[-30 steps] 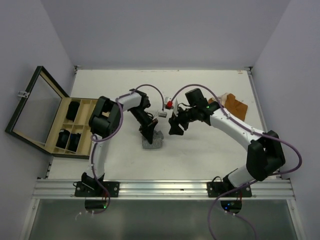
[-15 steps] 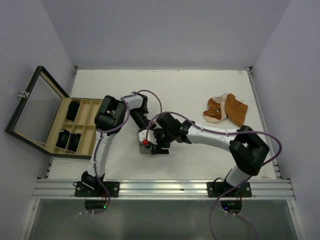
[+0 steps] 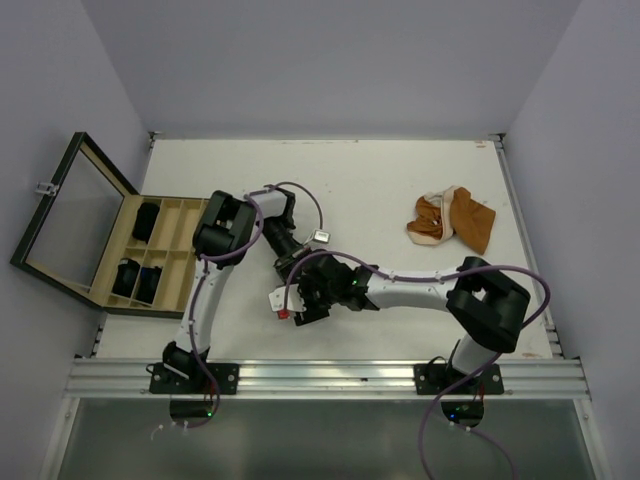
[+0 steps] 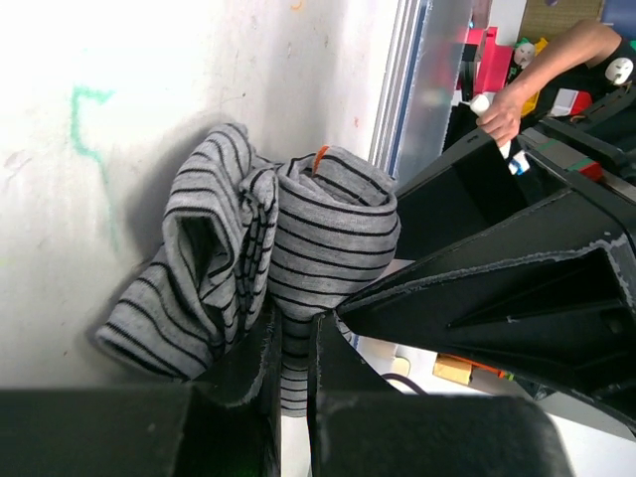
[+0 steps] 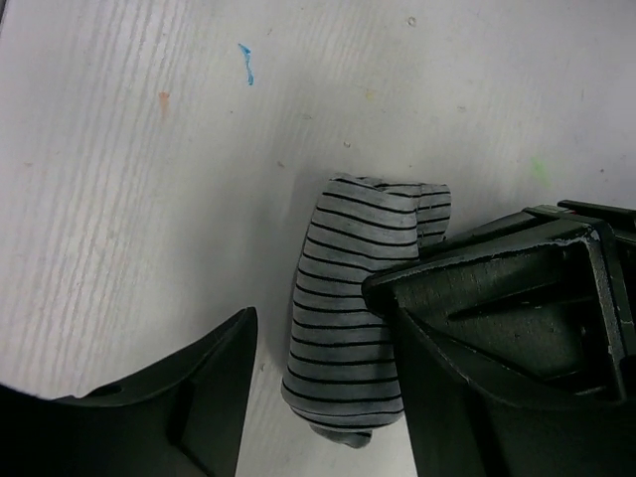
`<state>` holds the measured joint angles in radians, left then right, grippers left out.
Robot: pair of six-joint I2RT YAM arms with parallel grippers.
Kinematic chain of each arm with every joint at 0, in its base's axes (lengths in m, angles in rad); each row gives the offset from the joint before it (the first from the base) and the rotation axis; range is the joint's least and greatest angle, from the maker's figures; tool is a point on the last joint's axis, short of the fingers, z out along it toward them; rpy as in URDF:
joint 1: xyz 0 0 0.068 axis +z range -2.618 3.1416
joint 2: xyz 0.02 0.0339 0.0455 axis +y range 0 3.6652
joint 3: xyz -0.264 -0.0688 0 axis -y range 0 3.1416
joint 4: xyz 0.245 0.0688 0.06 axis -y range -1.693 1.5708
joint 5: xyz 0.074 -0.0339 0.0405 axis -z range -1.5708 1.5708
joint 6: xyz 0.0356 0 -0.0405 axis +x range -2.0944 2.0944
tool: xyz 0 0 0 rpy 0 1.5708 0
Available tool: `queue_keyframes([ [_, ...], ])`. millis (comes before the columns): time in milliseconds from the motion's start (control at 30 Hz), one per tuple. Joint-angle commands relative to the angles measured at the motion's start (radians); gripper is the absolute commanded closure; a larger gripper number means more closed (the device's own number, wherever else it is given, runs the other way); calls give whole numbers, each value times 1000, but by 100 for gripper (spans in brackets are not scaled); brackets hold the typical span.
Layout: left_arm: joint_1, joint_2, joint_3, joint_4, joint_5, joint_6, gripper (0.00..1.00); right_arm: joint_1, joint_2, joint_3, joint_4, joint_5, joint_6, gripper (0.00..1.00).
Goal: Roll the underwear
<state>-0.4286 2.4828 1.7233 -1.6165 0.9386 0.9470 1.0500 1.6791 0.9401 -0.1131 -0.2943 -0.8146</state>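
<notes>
The grey striped underwear [image 4: 298, 238] lies on the white table [image 3: 400, 180], bunched into a loose roll with a second fold beside it. In the overhead view the two arms cover it, at about 7 o'clock from the table's middle. The left gripper [image 4: 293, 343] is nearly closed and pinches an edge of the striped cloth between its two fingers; we see stripes in the narrow gap between them. The right gripper [image 5: 313, 318] stands with its jaws well apart and straddles the roll. The finger at 3 o'clock in its wrist view touches the cloth, and the finger at 8 o'clock is clear of it, so it holds nothing. We count one striped garment. We count one orange-brown underwear [image 3: 455, 220], lying crumpled at 3 o'clock on the table, well apart from both grippers. We count three pieces of black underwear [image 3: 148, 220], each in its own compartment of the one wooden box [image 3: 185, 215]. The box sits at 9 o'clock on the table's left edge, its glass lid [image 3: 70, 210] raised.
</notes>
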Motion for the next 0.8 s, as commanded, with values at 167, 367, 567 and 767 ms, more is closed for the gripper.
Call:
queue_keyframes([
  [167, 19, 114, -2, 300, -273, 127, 99, 28, -12, -122, 239, 179, -26, 43],
  [367, 24, 114, 2, 299, -270, 125, 99, 30, 2, -181, 314, 185, -80, 44],
  [567, 28, 111, 4, 299, -270, 121, 97, 30, 31, -230, 389, 188, -107, 66],
  [767, 45, 26, -21, 354, -204, 108, 77, 30, 27, -242, 360, 136, -61, 100],
])
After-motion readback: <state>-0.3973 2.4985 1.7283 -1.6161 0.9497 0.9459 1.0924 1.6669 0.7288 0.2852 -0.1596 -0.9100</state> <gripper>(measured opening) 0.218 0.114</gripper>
